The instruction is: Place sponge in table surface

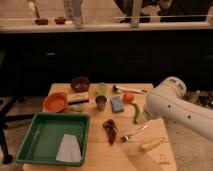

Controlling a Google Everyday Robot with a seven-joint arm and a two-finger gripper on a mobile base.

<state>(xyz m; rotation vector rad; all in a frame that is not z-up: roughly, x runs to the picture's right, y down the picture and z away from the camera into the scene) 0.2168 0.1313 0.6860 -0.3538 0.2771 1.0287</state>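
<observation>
The blue-grey sponge (117, 104) lies flat on the light tan table surface (97, 152), just right of the metal cup (101, 103) and near the table's middle. A large white arm link (172, 105) reaches in from the right over the table's right edge, close to the sponge's right side. My gripper shows only partly, as a beige tip below this white link. Nothing holds the sponge.
A green tray (45, 132) with a pale grey cloth (68, 148) sits front left. Around the sponge are an orange bowl (55, 101), dark bowl (80, 83), beige block (78, 97), green cup (101, 89), orange fruit (129, 96), green vegetable (138, 114), fork (132, 133), bunch of dark red grapes (110, 129) and yellow item (151, 145).
</observation>
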